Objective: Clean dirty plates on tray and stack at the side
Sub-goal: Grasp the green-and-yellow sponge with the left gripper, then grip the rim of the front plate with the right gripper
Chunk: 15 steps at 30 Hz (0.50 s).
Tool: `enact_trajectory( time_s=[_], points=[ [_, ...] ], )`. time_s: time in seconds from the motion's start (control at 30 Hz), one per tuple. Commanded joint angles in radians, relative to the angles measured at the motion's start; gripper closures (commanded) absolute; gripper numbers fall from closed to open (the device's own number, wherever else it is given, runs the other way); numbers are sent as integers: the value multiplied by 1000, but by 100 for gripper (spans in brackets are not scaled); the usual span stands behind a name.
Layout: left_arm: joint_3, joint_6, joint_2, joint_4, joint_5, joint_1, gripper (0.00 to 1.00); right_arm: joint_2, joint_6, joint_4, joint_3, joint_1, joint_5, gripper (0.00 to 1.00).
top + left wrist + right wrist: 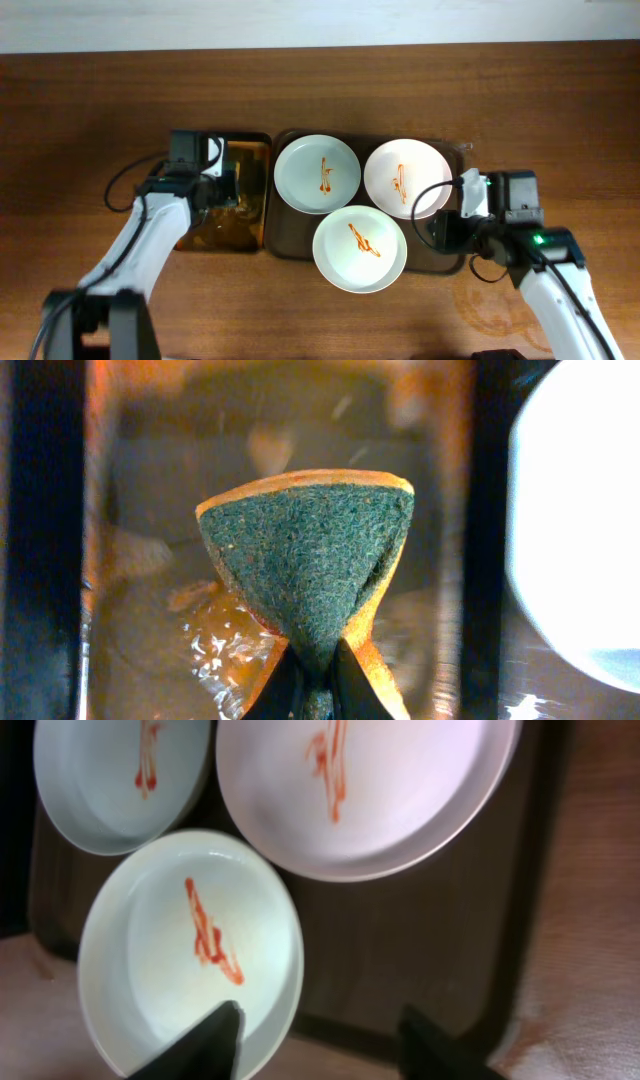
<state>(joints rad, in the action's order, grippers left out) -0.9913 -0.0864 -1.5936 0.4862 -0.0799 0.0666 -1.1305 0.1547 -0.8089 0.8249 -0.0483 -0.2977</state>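
Three white plates lie on the dark brown tray, each with an orange-red sauce squiggle: one at the back left, one at the back right, one at the front. My left gripper is shut on a green-and-yellow sponge and holds it over the small black tray. My right gripper is open above the brown tray's front right edge. Its left finger hangs over the front plate's rim.
The small black tray holds wet yellowish stains. One white plate shows at the right edge of the left wrist view. Bare wood-grain tabletop lies round both trays. Cables run along both arms.
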Motion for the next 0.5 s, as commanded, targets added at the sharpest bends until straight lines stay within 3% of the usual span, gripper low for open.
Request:
enact_trajectory(
  time_s=[0.0,0.13,0.37,0.47],
  points=[
    [-31,3,79,30,-86,-3,100,-92,-4,-3,16,3,-138,53],
    [-31,1,80,62,-166,-3,100,-227,-4,-11,16,3,-159,51],
    [-31,1,80,60,-179,-3,100,-402,-8,18,16,-44,-192,52],
    [-31,1,80,60,-179,-3,100,-421,-4,43,16,-66,-185,61]
  ],
)
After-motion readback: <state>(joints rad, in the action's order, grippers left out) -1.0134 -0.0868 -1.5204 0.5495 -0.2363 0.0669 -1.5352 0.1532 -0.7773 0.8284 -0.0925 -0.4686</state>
